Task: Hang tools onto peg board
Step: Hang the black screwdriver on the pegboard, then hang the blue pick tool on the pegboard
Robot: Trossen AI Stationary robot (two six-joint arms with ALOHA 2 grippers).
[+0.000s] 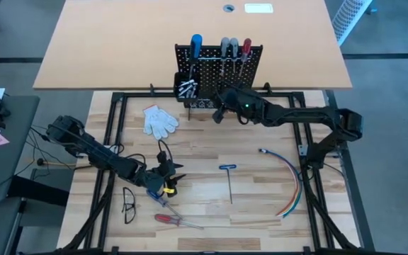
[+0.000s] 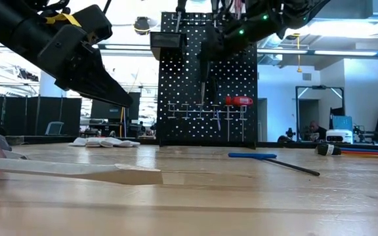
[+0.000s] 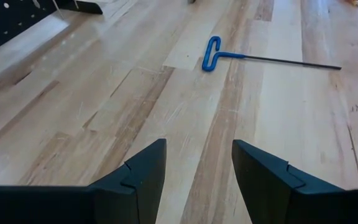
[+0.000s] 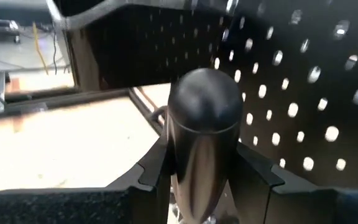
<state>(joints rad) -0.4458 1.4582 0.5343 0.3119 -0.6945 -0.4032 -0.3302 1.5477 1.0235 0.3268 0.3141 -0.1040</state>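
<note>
1. Against the far edge of the wooden table [image 1: 211, 152] stands the peg board [image 1: 218, 74], a small upright black perforated panel. A blue-handled screwdriver [image 1: 196, 45], a grey-handled one [image 1: 226, 47] and a red-handled one [image 1: 246, 47] already hang along its top.
2. At the front of the board, the right gripper [image 1: 222, 106] is clamped on a black-handled screwdriver [image 4: 202, 134]. The right wrist view shows the rounded handle end between both fingers, with the perforated panel just behind it.
3. Near the table's left front corner, the left gripper [image 3: 197, 171] hovers above bare wood with its jaws apart and nothing between them.
4. Close by its fingers lies a small screwdriver [image 1: 159, 199], and nearer the front edge a red-handled screwdriver [image 1: 176, 220]. A blue T-handle key [image 1: 229, 178] rests near the middle of the table.
5. Not part of the job: a white glove [image 1: 160, 120] near the board, safety glasses [image 1: 128, 203] at the left front, and a cable bundle [image 1: 289, 180] on the right side.
6. Judged step: hanging the black-handled screwdriver. Next, its shaft likely needs lining up with a free holder, then lowering before release. Three tools are left on the table.
</note>
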